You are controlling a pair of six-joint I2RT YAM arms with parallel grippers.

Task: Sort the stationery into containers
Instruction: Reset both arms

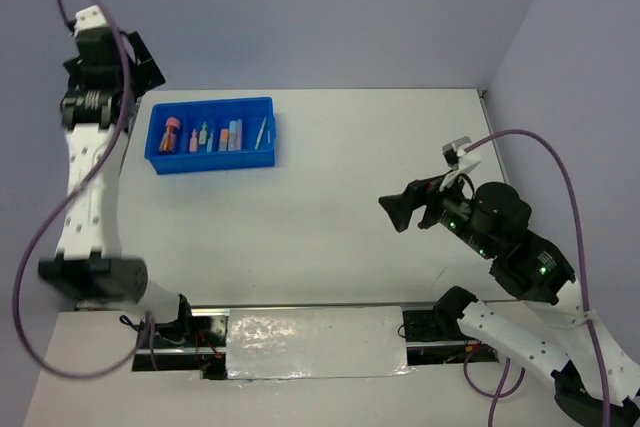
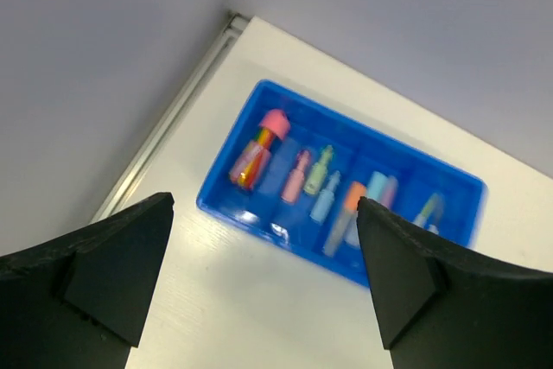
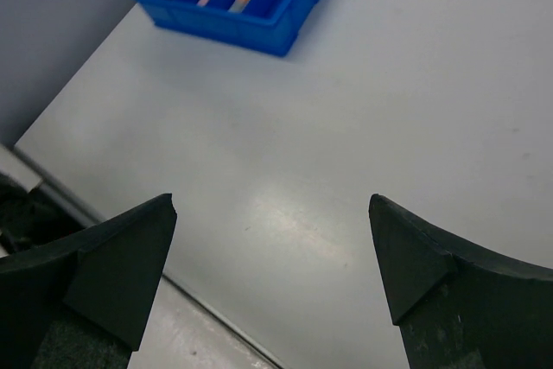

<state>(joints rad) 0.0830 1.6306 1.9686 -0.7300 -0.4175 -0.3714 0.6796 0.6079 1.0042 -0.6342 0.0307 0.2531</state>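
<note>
the stationery (image 1: pixel 232 134) is lying inside the blue tray (image 1: pixel 214 165), spread over its compartments; every piece in view is sitting there. the left gripper (image 2: pixel 264 205) is hanging high off the tray's far left corner, jaws wide and empty. the right gripper (image 3: pixel 272 200) is hovering over the table (image 1: pixel 330 237), well off to the tray's near right, also wide and empty. a careless dip by the left arm could be shoving the tray or mixing sorted pieces. no readable writing is showing anywhere.
</note>
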